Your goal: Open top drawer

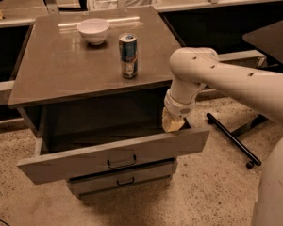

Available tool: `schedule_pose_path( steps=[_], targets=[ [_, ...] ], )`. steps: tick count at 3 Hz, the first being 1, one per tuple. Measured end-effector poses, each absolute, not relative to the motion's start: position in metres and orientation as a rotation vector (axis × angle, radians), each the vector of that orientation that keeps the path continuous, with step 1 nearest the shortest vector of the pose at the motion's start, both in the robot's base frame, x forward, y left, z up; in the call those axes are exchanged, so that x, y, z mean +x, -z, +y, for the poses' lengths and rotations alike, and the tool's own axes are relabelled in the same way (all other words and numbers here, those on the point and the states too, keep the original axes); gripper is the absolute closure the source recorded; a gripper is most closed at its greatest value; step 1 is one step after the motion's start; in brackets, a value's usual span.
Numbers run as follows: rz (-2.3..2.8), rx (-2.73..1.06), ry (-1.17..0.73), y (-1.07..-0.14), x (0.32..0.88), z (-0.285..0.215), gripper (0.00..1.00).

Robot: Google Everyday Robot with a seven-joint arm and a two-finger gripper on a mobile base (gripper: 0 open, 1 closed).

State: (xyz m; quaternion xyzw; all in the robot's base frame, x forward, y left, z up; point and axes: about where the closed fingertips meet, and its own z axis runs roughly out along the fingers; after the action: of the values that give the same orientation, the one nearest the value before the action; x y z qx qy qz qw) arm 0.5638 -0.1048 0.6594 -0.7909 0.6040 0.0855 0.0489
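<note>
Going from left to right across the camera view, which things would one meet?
white bowl → can → gripper, reaching into the right end of the open top drawer → black bar on the floor

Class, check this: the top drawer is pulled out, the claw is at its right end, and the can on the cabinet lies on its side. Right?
No: the camera view shows the can standing upright on the cabinet top. The rest holds: the top drawer is pulled out, with the claw at its right end, just behind the front.
</note>
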Motion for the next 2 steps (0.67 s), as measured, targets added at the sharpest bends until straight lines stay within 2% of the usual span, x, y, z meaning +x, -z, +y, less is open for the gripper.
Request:
schedule_pose_path(
  steps=[1,2],
  targets=[
    [1.84,-2.41,-0.261,-0.661,0.564,-0.105,1.0],
    [1.833,-2.424,-0.36,-0.657,0.545,-0.102,1.0]
  ],
)
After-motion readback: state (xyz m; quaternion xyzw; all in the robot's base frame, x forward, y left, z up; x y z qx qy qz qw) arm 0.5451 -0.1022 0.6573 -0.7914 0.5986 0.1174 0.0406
